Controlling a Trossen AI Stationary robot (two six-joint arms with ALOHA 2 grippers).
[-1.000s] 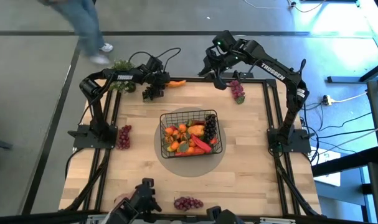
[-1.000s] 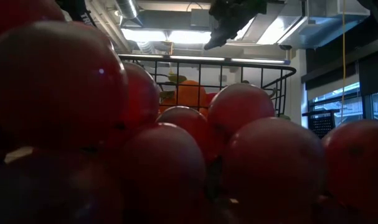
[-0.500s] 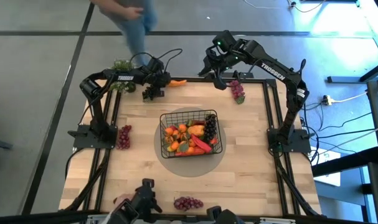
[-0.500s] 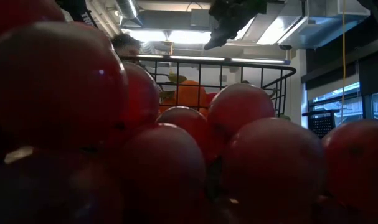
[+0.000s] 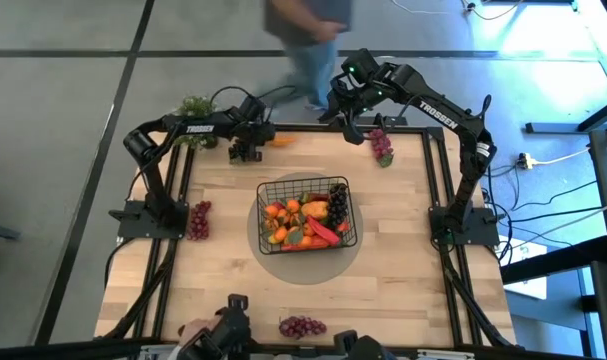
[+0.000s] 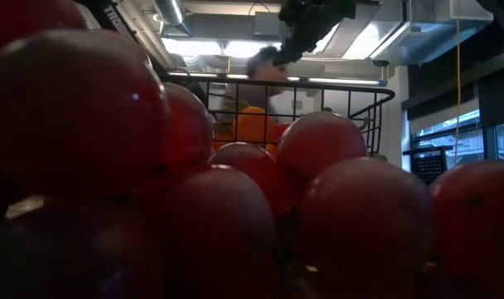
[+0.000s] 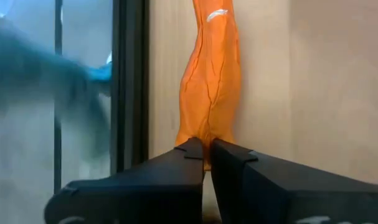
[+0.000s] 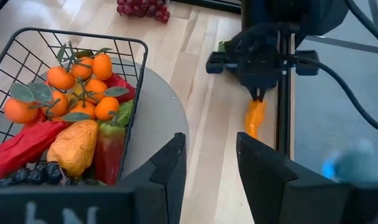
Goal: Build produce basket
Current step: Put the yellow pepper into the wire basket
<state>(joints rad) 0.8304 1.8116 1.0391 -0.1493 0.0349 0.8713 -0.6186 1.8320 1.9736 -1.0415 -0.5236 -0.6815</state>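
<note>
The wooden bench (image 5: 223,270) is carrying the black wire basket (image 5: 348,228) at its centre on a grey round mat (image 5: 263,262), and the basket is holding oranges (image 8: 69,79), a red pepper (image 8: 17,151) and dark grapes (image 5: 337,196). Red grape bunches are lying at 9 o'clock (image 5: 198,220) and 6 o'clock (image 5: 301,326). At 11 o'clock the left hand (image 7: 207,149) is clenching the tip of an orange carrot (image 7: 210,87). At 1 o'clock the right hand (image 8: 210,165) is hovering released beside more grapes (image 5: 382,146). A person (image 5: 308,40) is passing beyond the bench.
</note>
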